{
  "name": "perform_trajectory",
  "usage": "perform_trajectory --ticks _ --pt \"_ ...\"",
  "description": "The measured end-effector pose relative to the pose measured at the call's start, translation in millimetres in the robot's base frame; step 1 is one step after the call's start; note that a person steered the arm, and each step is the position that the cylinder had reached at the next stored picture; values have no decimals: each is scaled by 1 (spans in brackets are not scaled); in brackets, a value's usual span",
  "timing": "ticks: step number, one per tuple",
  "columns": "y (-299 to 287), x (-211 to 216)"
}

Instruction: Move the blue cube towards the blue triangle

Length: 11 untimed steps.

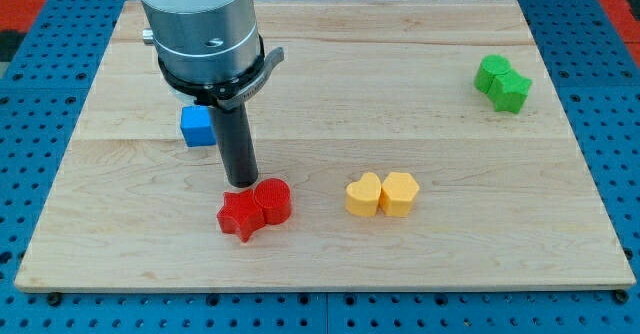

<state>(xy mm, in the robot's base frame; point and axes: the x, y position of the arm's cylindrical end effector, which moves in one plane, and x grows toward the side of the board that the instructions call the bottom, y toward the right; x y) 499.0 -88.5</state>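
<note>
The blue cube (197, 126) sits on the wooden board (430, 114) at the view's left, partly hidden by the rod. My tip (241, 182) rests on the board just right of and below the blue cube, close above the red blocks. No blue triangle shows in this view; the arm's grey body (198, 24) covers the board's upper left.
A red star (239, 215) and a red cylinder (273, 200) touch each other just below my tip. A yellow heart (363, 195) and a yellow hexagon (399, 193) sit side by side at centre. Two green blocks (502, 82) lie at the upper right.
</note>
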Motion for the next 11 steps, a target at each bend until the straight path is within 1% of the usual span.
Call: perform_trajectory --ticks 2,4,5,8,9,11 --pt "-38 -22" --pt "-49 -47" --pt "-63 -51" --pt "-96 -97" --pt "-82 -108" --pt "-47 -107"
